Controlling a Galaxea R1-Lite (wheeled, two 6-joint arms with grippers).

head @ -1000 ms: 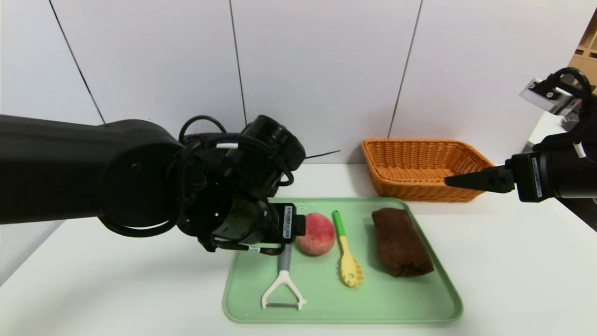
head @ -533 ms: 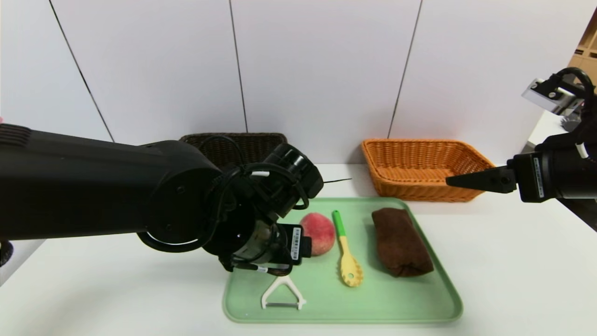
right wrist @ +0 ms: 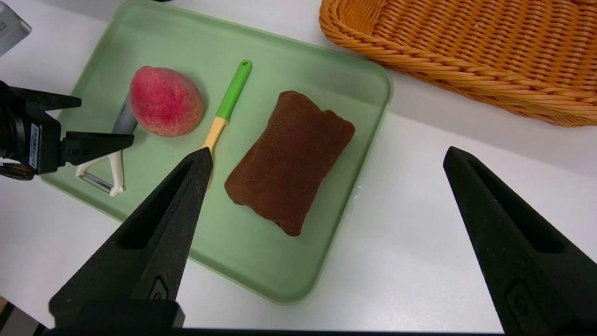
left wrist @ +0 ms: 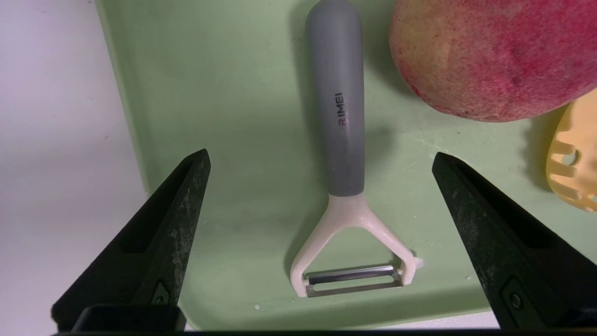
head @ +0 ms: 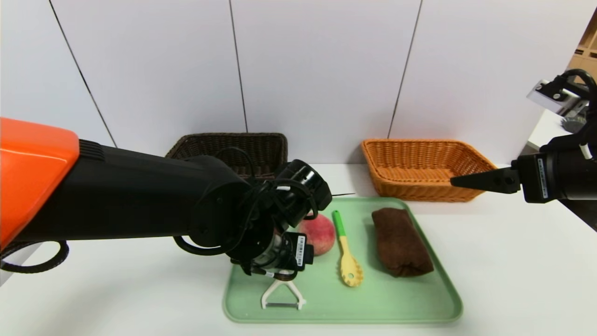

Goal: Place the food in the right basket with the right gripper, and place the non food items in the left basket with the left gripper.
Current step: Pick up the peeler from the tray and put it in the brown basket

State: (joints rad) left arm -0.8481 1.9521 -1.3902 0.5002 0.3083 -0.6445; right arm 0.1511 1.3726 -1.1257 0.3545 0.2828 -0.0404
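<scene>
Black two-fingered left gripper [left wrist: 322, 151]: lowered over green plastic tray [head: 382, 313], fingers wide apart, empty. Between and below its fingertips: grey-handled, white Y-shaped peeler [left wrist: 346, 140], marked "RIMEI". Just beside: round red-pink peach [left wrist: 499, 56]. Well apart from it: black right gripper [right wrist: 329, 150], parked, spread.

Pale panelled wall behind a white tabletop

Thin dark seams split the smooth wall [head: 322, 70] into tall panels, the outer ones slanting. The glossy white tabletop [head: 503, 280] meets its base, under soft, even light with faint shadows. At the far right, beyond the wall's edge, light-brown wooden shelving [head: 588, 56] shows in part.
</scene>
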